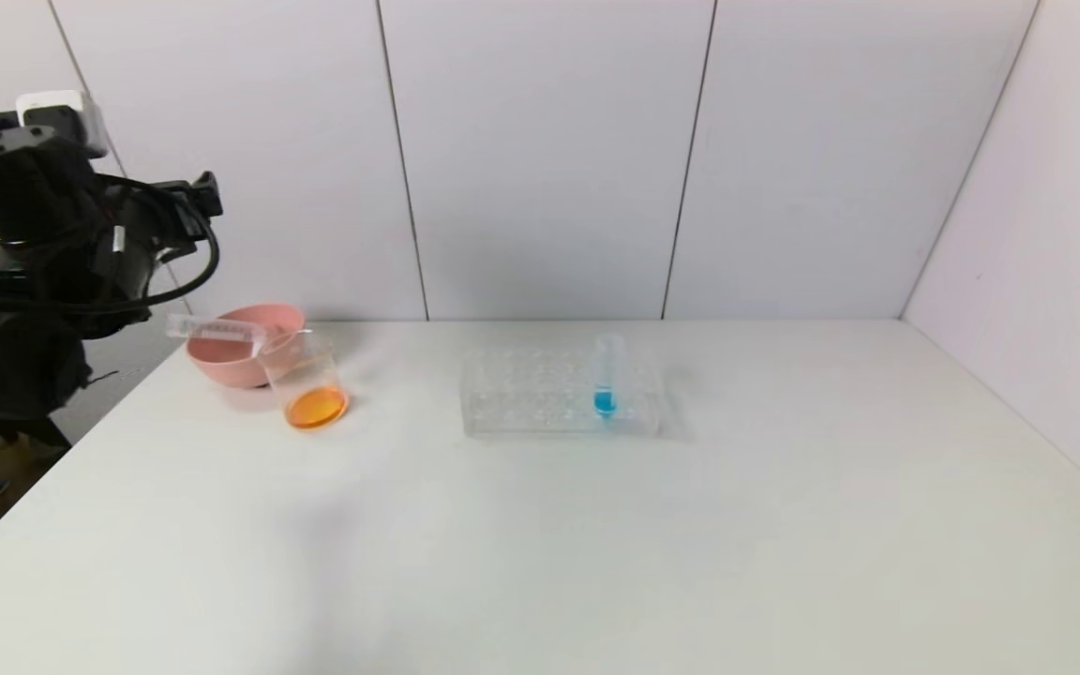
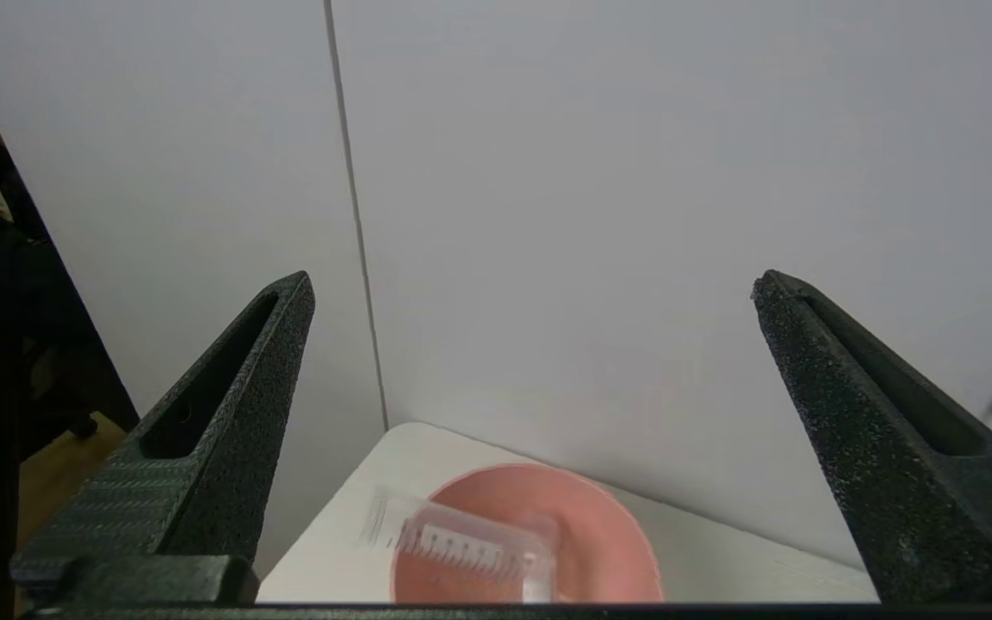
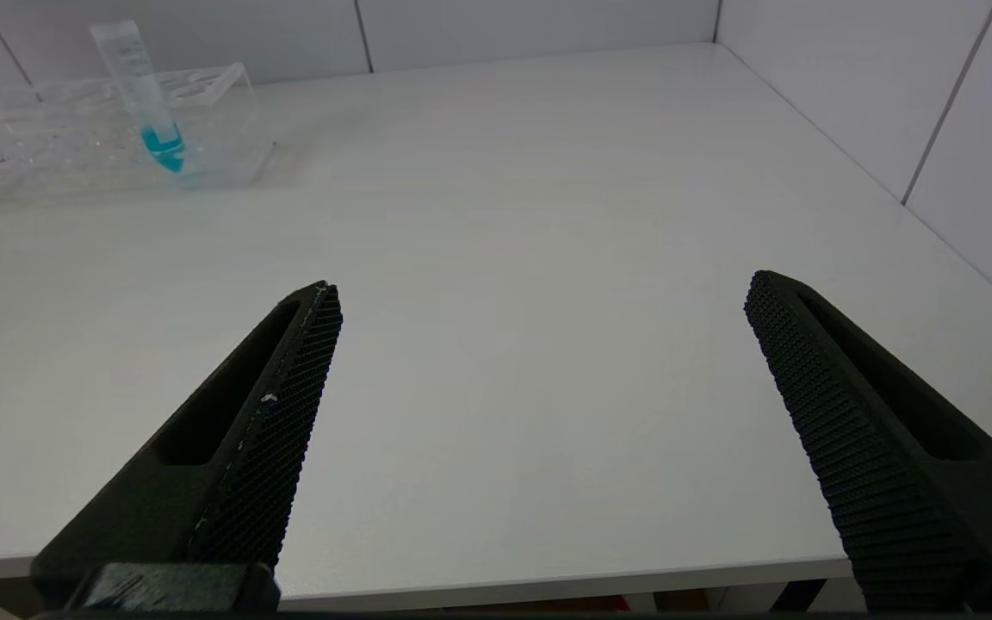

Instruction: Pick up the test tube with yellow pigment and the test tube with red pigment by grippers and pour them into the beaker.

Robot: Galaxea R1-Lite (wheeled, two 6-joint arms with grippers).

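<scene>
An empty tube lies across the rim of the pink bowl at the table's far left corner, one end resting toward the beaker, which stands just beside the bowl and holds orange liquid, a sign that both pigments appear to be poured already. The risk now is a knock: the tube looks loosely perched, and a careless sweep of the left arm could roll it off the bowl or tip the beaker and spill the mix. The left gripper hangs raised above and in front of the bowl at the table's left edge, its jaws spread wide and holding nothing. The right gripper sits low at the near edge of the table, out of the head view, equally wide open and empty. In the clear rack, mid-table, only the blue tube stands.
</scene>
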